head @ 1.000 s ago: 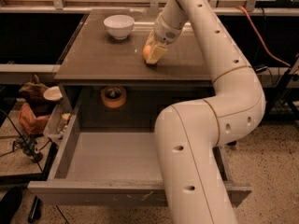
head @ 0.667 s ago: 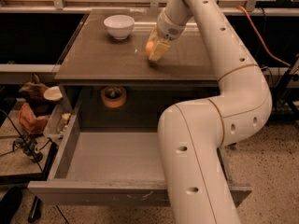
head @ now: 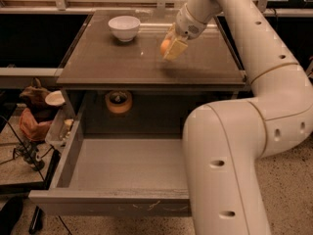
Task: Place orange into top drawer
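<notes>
The orange (head: 165,46) is a small round fruit held between the tan fingers (head: 177,48) of my gripper (head: 170,48), just above the middle of the grey-brown table top (head: 112,62), with a shadow under it. The gripper is shut on the orange and reaches down from the white arm at the upper right. The top drawer (head: 98,202) is pulled wide open below the table front. Its flat grey interior holds a roll of tape, and its right part is hidden behind my arm.
A white bowl (head: 123,27) stands at the back left of the table top. A tan roll of tape (head: 118,102) sits in the back left of the open drawer. Clutter and cables lie on the floor at the left (head: 34,121). My large white arm (head: 225,165) fills the right foreground.
The gripper with the orange has shifted a little to the right and up off the table top. The drawer and bowl have not moved.
</notes>
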### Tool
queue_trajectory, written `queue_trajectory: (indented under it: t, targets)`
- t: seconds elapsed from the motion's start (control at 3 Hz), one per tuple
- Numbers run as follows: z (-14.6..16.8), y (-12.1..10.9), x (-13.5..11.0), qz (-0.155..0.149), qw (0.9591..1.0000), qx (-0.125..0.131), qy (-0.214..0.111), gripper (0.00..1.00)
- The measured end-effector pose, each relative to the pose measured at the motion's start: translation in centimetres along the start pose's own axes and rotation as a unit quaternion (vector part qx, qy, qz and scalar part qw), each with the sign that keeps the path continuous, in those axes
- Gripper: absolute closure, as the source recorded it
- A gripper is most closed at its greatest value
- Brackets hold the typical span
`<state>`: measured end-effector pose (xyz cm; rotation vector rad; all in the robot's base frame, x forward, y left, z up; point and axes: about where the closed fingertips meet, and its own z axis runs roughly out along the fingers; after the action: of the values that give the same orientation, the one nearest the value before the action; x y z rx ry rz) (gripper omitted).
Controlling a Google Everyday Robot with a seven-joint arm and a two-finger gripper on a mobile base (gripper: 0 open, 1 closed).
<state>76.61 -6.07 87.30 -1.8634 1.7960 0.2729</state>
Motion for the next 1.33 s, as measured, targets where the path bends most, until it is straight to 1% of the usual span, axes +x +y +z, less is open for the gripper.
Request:
queue_trajectory:
  t: [0.33, 0.67, 1.0, 1.33]
  targets:
    - [-5.5, 1.1, -0.8, 0.010, 0.9984, 0.046, -0.032, 1.00]
    - [-13.8, 5.7, -4.7, -0.013, 0.9894, 0.120, -0.082, 1.00]
    - [-13.6, 5.7, -4.8, -0.014, 0.9896, 0.118, -0.082, 1.00]
    - [-12.9, 6.4, -4.5, -0.004, 0.9904, 0.108, -0.086, 1.00]
